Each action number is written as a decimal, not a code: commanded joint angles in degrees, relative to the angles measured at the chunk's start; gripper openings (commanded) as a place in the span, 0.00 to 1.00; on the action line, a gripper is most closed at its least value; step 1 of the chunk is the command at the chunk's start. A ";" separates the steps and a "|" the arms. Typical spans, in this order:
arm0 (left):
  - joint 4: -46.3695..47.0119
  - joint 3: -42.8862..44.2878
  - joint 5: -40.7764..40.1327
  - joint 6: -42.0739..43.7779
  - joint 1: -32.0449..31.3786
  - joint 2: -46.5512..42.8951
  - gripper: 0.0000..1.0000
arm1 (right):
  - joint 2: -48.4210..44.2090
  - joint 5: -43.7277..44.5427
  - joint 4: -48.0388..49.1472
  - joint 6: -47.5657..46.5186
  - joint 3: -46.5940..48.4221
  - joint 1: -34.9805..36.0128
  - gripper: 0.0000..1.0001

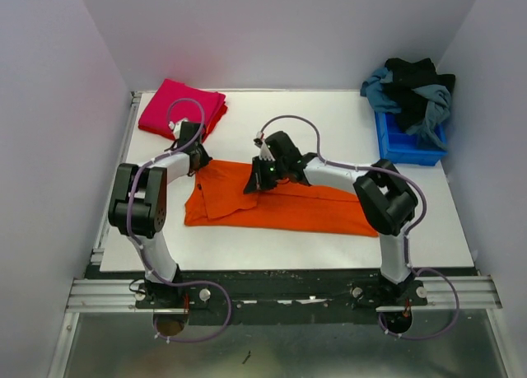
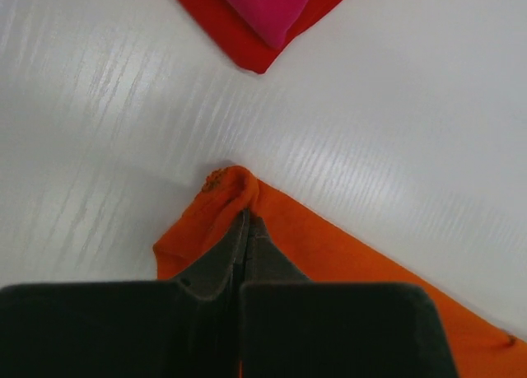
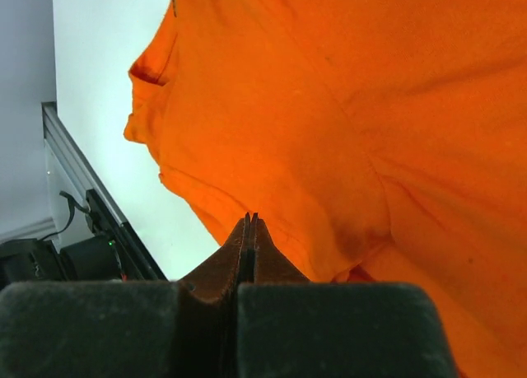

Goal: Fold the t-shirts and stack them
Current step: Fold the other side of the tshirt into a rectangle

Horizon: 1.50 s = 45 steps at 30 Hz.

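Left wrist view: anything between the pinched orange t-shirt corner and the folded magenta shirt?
Yes. Bare white table and the edge of a folded red shirt lie between the orange t-shirt corner, pinched by the left gripper, and the folded magenta shirt; the left wrist view shows it.

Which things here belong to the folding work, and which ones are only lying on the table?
Belonging to the job:
- orange t-shirt, spread out in the middle
- folded pink and red t-shirts, at the far left corner

Only lying about:
- blue bin, at the far right
- heap of dark and blue clothes in that bin
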 commanded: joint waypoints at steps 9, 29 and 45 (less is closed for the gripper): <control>-8.95 5.25 -2.56 -1.88 1.40 5.52 0.00 | 7.12 -3.98 6.05 2.61 -2.29 -0.05 0.01; -8.08 -4.41 -3.02 -2.41 0.44 -16.09 0.04 | -9.83 10.69 -10.39 -7.23 -1.92 -0.23 0.01; -10.55 -14.09 -8.12 -12.62 -0.45 -23.48 0.00 | -32.25 34.16 -15.22 -6.79 -23.72 -0.14 0.01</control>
